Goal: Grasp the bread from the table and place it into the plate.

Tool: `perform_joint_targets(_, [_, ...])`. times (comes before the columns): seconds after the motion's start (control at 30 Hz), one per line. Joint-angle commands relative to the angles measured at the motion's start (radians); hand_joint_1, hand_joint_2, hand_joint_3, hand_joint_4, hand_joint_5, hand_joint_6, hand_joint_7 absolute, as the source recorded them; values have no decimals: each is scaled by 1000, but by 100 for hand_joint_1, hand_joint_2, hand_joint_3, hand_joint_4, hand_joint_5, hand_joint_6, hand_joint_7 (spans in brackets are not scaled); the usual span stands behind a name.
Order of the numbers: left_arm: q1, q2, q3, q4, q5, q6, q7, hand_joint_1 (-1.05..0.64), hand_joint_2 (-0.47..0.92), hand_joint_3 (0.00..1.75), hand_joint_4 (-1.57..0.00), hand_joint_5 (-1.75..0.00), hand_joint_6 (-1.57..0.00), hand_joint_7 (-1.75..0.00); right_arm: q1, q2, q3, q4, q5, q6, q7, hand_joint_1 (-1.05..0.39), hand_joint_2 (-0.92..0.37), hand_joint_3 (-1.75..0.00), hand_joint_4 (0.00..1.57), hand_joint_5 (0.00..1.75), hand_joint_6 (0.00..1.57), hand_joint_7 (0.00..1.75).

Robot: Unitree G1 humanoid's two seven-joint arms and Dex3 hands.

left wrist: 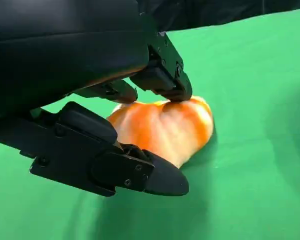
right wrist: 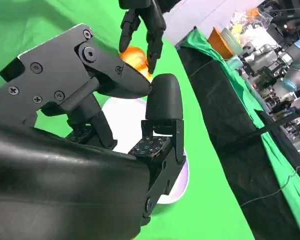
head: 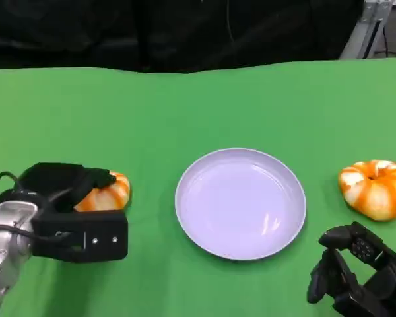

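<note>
An orange-and-white round bread [head: 112, 193] lies on the green table left of the plate. My left hand [head: 66, 198] is wrapped over it from the left. In the left wrist view the upper fingertips [left wrist: 165, 85] press on top of the bread [left wrist: 170, 127] and the thumb [left wrist: 140, 172] lies against its near side. The pale lilac plate [head: 241, 205] sits empty mid-table. My right hand [head: 356, 274] is raised at the front right, fingers apart and holding nothing. The right wrist view shows the plate [right wrist: 124, 119] beyond my right hand's fingers [right wrist: 162, 107], with the left hand [right wrist: 140, 25] over the bread [right wrist: 135, 55] beyond that.
A second orange-and-white bread [head: 376, 188] lies right of the plate, just beyond my right hand. The green cloth ends at a dark backdrop along the far edge [head: 185, 67]. The right wrist view shows other robot arms and clutter [right wrist: 270, 55] off the table.
</note>
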Motion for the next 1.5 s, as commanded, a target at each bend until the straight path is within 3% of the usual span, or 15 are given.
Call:
perform_joint_targets(0.03, [-23, 24, -8, 35, -12, -6, 3, -72, 92, 19, -47, -3, -52, 0, 3, -4, -3, -16, -2, -1, -10, -15, -54, -109, 85, 175, 83, 142])
perform_joint_targets(0.83, [-63, -32, -42, 161, -48, -49, 67, -68, 92, 17, -53, -3, -56, -1, 7, -5, 3, -15, -1, -9, -11, -15, -55, -108, 85, 175, 82, 144])
perform_joint_targets(1.07, [-58, -65, -38, 190, -63, -27, 91, -42, 92, 7, -71, -6, -70, -4, 7, -3, 5, -16, 0, -6, -15, -15, -55, -109, 85, 175, 82, 144])
perform_joint_targets(1.17, [-55, -79, -32, 213, -82, -28, 124, -23, 92, 7, -91, -23, -85, -6, 6, 1, 6, -18, -3, -4, -24, -15, -54, -109, 85, 175, 82, 144])
perform_joint_targets(1.2, [-54, -83, -29, 219, -92, -30, 131, -17, 92, 7, -82, -61, -92, -3, 6, 1, 6, -19, -2, -3, -27, -14, -54, -109, 85, 175, 82, 143])
perform_joint_targets(1.23, [-53, -87, -24, 223, -104, -30, 133, -13, 92, 11, -78, -78, -98, -4, 6, 1, 7, -20, -1, -2, -27, -14, -54, -110, 85, 175, 82, 143])
perform_joint_targets(1.37, [-54, -96, -22, 232, -126, -10, 141, -5, 92, 24, -94, -90, -120, -8, 4, -4, 7, -14, -1, -8, -17, -14, -54, -111, 85, 175, 82, 143])
perform_joint_targets(1.4, [-53, -95, -25, 234, -122, -13, 158, -3, 89, 27, -83, -138, -107, -60, 4, -5, 7, -14, -3, -10, -17, -14, -54, -111, 85, 175, 82, 143])
perform_joint_targets(1.43, [-51, -94, -26, 234, -120, -15, 172, -3, 88, 28, -78, -156, -81, -116, 4, -5, 7, -13, -3, -10, -16, -14, -54, -111, 85, 175, 82, 143])
perform_joint_targets(1.47, [-49, -95, -26, 232, -121, -15, 183, -4, 88, 29, -74, -167, -63, -151, 3, -6, 5, -13, 2, -8, -14, -14, -54, -111, 85, 175, 82, 143])
perform_joint_targets(1.5, [-48, -95, -25, 232, -123, -17, 191, -6, 90, 30, -73, -171, -56, -162, 1, -6, 3, -12, 7, -5, -12, -14, -54, -111, 85, 175, 82, 143])
